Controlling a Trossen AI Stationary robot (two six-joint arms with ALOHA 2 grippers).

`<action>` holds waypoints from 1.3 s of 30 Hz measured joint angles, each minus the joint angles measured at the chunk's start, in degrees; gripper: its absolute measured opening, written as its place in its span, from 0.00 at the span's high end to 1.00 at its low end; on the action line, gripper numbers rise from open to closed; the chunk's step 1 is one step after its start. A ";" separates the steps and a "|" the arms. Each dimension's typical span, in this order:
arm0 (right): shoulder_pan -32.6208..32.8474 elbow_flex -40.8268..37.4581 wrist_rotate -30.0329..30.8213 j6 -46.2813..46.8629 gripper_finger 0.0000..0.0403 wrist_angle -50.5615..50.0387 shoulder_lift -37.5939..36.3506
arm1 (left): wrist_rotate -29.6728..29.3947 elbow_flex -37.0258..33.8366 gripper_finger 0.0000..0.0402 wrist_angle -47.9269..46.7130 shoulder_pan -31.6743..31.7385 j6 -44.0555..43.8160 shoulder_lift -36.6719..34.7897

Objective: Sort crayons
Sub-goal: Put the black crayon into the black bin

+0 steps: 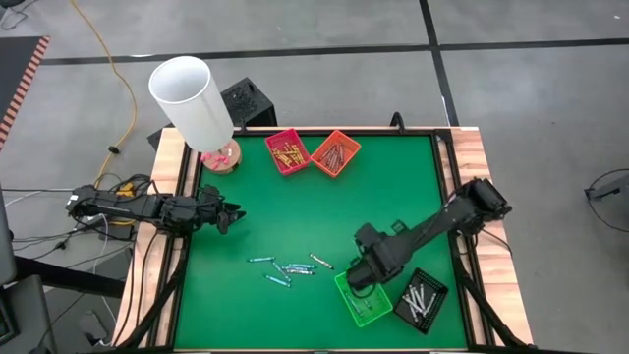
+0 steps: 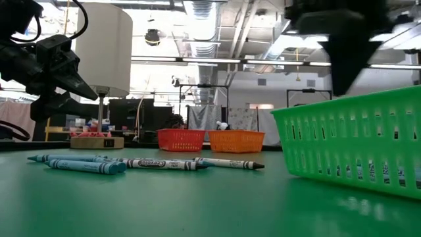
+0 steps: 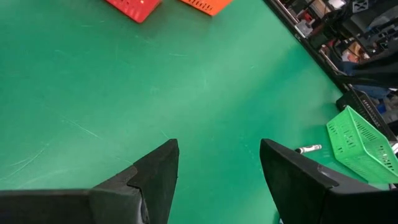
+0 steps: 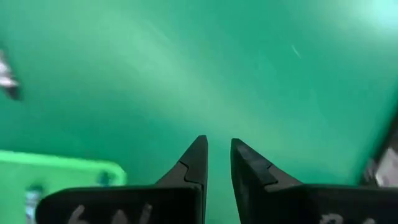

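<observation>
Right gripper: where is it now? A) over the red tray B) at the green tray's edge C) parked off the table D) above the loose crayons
B: in the high view the right gripper sits at the far edge of the green tray, well away from the red tray and to the right of the loose crayons.

Left end effector point(image 3: 217, 168) spread over green mat point(image 3: 155, 81); crayon point(image 3: 308, 149) beside green basket point(image 3: 364, 146).
</observation>
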 joint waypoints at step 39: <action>-15.30 -0.04 -22.59 -46.90 0.84 45.29 9.88 | -0.01 0.00 0.46 0.01 -0.02 0.01 0.00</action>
